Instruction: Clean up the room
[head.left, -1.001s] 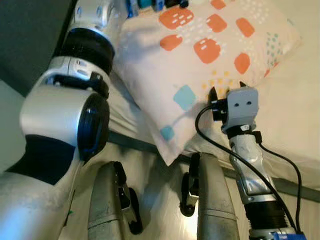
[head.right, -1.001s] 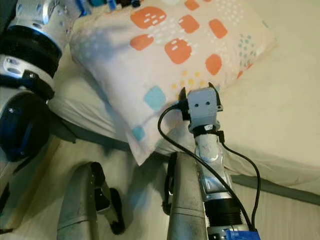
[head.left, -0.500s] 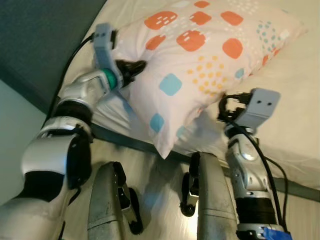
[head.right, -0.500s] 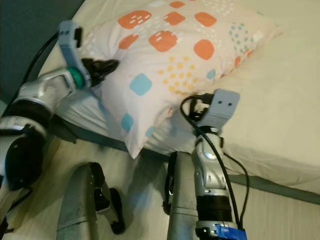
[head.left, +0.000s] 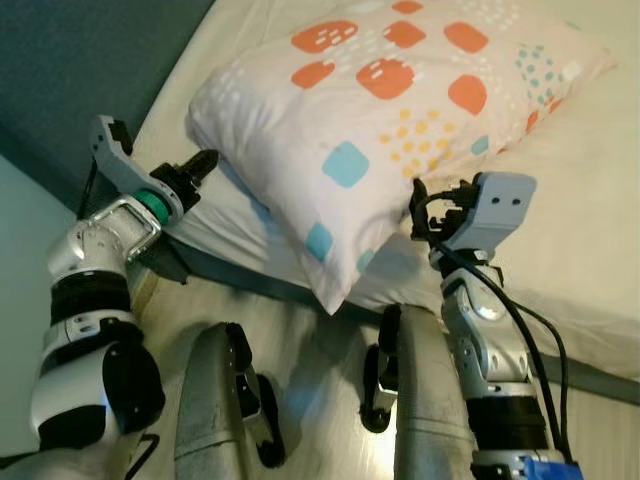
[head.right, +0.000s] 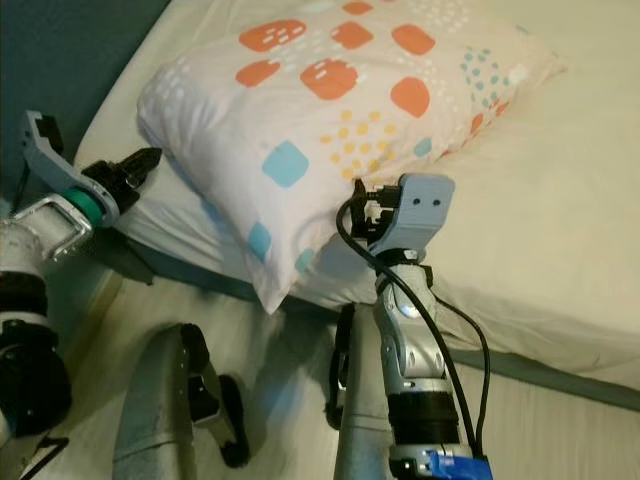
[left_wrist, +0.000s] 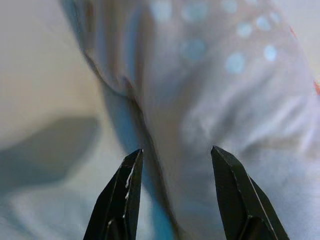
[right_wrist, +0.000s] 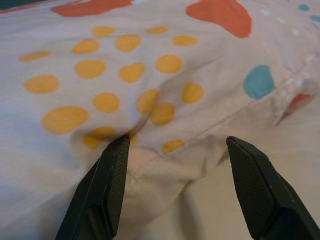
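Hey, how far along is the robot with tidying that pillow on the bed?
Still under way: the patterned pillow lies on the bed, though one corner hangs over the mattress edge. In hand: both claws are open at it, the left claw just off its left end, the right claw at the seam of its near edge, one finger touching the fabric. Left: probably pulling that corner fully onto the bed and straightening the pillow.

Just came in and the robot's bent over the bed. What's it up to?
It is working on a patterned pillow that lies on the bed, one corner hanging past the mattress edge. The left tool is open, its fingers pointing at the pillow's left end without gripping it. The right tool is open too, its fingers straddling the pillow's seamed edge by the yellow dots. Neither holds anything at this moment.
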